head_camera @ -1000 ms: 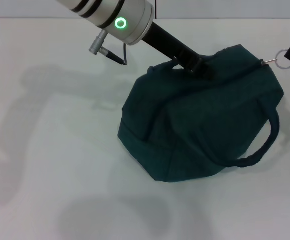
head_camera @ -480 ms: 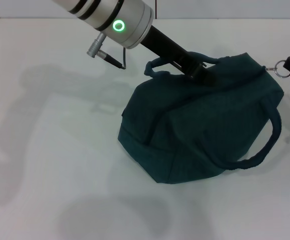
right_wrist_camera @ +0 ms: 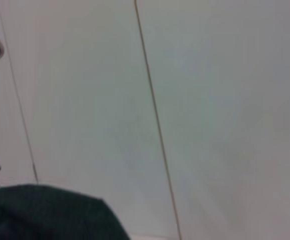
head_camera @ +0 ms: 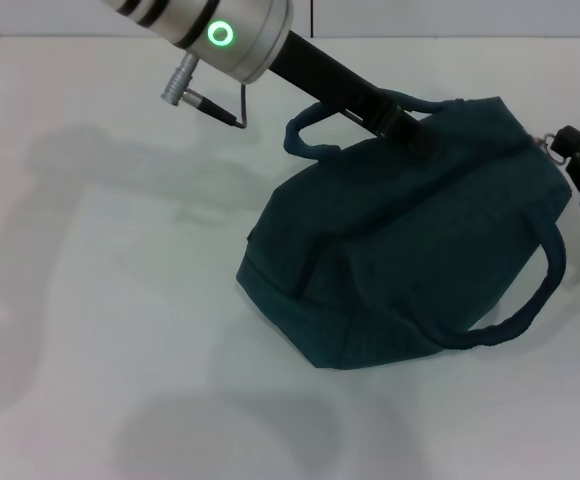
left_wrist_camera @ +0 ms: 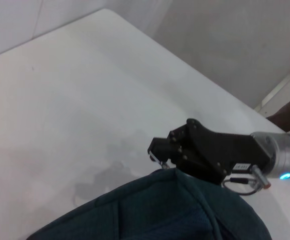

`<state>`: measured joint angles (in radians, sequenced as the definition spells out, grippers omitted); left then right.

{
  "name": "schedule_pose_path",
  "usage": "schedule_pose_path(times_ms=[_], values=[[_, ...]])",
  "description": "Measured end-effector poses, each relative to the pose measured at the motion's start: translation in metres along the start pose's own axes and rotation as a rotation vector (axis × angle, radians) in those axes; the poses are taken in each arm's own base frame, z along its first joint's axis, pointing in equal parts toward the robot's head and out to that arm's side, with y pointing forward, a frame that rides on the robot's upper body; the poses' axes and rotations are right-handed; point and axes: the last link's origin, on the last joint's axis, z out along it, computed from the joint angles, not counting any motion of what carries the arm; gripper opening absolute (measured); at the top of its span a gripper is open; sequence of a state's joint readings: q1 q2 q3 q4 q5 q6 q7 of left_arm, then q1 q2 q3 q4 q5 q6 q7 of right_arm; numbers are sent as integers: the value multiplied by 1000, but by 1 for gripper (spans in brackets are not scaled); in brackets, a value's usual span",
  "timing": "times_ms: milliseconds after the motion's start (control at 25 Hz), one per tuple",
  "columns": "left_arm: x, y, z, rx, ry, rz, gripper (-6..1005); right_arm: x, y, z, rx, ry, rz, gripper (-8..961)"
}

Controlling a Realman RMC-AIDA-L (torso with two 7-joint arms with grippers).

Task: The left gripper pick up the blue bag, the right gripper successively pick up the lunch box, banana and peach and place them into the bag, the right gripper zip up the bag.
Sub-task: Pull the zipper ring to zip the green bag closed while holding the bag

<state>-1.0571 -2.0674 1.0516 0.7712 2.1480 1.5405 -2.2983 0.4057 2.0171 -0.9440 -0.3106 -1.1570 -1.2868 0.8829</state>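
The blue bag (head_camera: pixel 410 260) lies zipped closed on the white table (head_camera: pixel 120 300), so the lunch box, banana and peach are hidden. My left gripper (head_camera: pixel 402 122) reaches down from the top and is shut on the cloth at the bag's top, with the far handle (head_camera: pixel 305 135) looping loose behind it. At the bag's right end my right gripper (head_camera: pixel 570 150) is shut on the metal zipper pull (head_camera: pixel 549 142). In the left wrist view the right gripper (left_wrist_camera: pixel 157 152) touches the tip of the bag (left_wrist_camera: pixel 150 210). The right wrist view shows only a corner of the bag (right_wrist_camera: pixel 45 212).
The bag's near handle (head_camera: pixel 530 300) hangs loose down its front right side. White table spreads to the left and front of the bag. A pale panelled wall (right_wrist_camera: pixel 185 100) stands behind.
My left arm has drawn up and to the left, and the far handle has risen into an open loop. The right gripper has slid down and slightly left with the zipper pull.
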Motion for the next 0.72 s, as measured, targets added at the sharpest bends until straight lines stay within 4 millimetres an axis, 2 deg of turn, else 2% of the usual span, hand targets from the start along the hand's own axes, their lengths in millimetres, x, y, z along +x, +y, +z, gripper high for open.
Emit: schedule_pose_path(times_ms=[360, 720], values=[[-2, -1, -12, -31, 35, -19, 99, 8, 2, -8, 12, 16, 17, 11], [-5, -3, -16, -30, 32, -23, 131, 12, 1, -3, 24, 47, 15, 9]])
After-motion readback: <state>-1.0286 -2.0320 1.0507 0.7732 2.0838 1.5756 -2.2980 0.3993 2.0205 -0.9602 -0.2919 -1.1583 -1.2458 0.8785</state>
